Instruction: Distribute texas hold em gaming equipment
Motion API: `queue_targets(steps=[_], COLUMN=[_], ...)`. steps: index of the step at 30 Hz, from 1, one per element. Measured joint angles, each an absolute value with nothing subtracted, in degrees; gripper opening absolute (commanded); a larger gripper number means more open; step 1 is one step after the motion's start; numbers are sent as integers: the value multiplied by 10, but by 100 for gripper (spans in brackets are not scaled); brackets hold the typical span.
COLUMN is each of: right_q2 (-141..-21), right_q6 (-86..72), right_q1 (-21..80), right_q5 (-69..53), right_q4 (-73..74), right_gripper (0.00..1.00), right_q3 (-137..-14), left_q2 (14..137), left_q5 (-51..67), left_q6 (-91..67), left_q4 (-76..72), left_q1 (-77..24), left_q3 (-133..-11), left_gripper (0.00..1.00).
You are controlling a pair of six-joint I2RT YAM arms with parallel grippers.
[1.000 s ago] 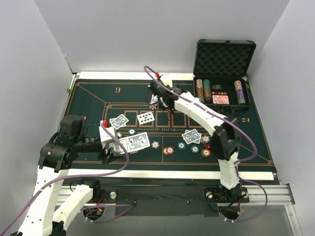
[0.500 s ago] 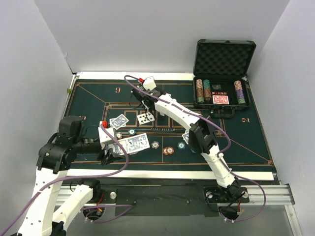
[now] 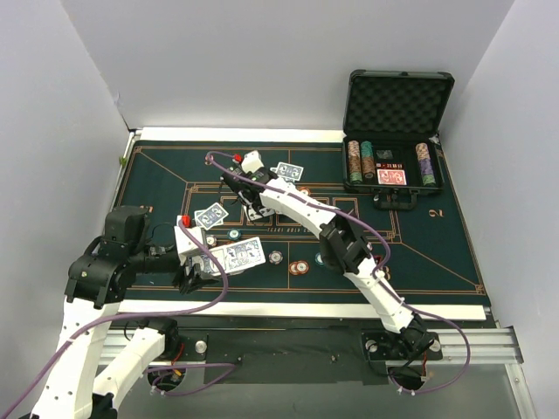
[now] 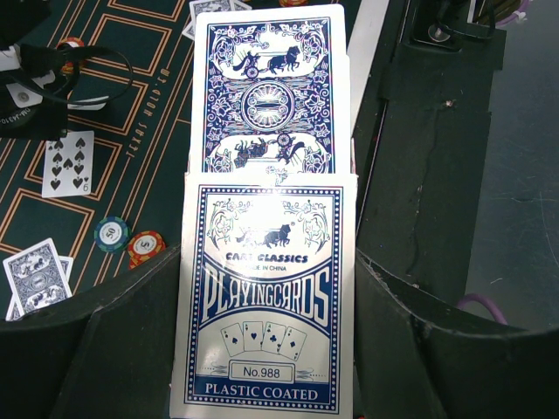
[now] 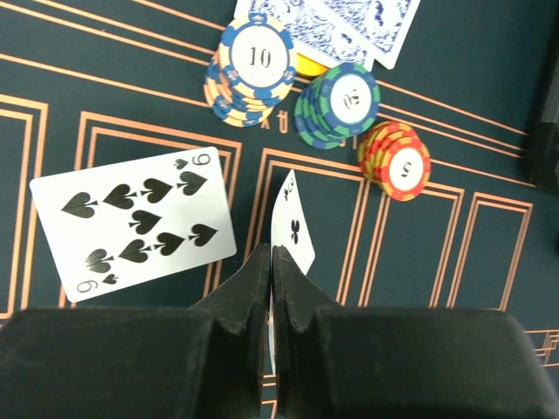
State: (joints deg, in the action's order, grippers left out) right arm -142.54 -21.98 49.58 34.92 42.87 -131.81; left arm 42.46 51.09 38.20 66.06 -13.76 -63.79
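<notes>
Pinching a single card (image 5: pixel 294 223) by its near edge, our right gripper (image 5: pixel 272 253) has its two fingers pressed together with nothing between them but the card. The card stands on edge with a club pip showing on its white face. We cannot tell whether its far end touches the felt (image 5: pixel 454 96).

Just to its left lies the nine of spades (image 5: pixel 135 223), flat and face up over one printed box, and the held card hangs over the outlined box next to it. Beyond these, three chip stacks sit close together: a blue-and-cream stack (image 5: pixel 249 70), a green-and-blue stack (image 5: pixel 341 100) and a red-and-yellow stack (image 5: pixel 397 161). Some blue-backed cards (image 5: pixel 349 22) lie just behind them.

Our left gripper (image 4: pixel 266 262) is clamped across a pack (image 4: pixel 266 340) of blue playing cards, with a jaw against each long side. One protruding card (image 4: pixel 271 87) is pushed out past the front of the pack.

We judge that we are dealing the face-up row, with this club card as the second one. The next move calls for lowering it, rolling the wrist so the face turns upward, and letting go so it lies flat in the box beside the nine. It should not overlap the nine, and it should stay clear of the red-and-yellow stack. After that, the protruding card looks like the next one to draw.
</notes>
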Motion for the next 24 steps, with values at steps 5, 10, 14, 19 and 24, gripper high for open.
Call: queue_targets(steps=[5, 10, 14, 19, 24], right_q2=[-1437, -1443, -1443, -1443, -1443], right_q6=[-229, -247, -270, -300, -322], right_q1=[500, 501, 501, 501, 499], right_q5=[331, 317, 296, 272, 253], right_q4=[426, 420, 403, 378, 366], right_gripper=[0, 0, 0, 0, 0], right_q3=[-1323, -1323, -1322, -1311, -1302], left_q2=[426, 426, 426, 426, 425], left_q5=[510, 509, 508, 503, 499], left_q6=[382, 382, 382, 382, 384], left_q4=[661, 662, 662, 662, 662], left_q1=[-138, -138, -138, -138, -138], left_q3=[-638, -638, -638, -638, -638], left_gripper=[29, 29, 29, 29, 29])
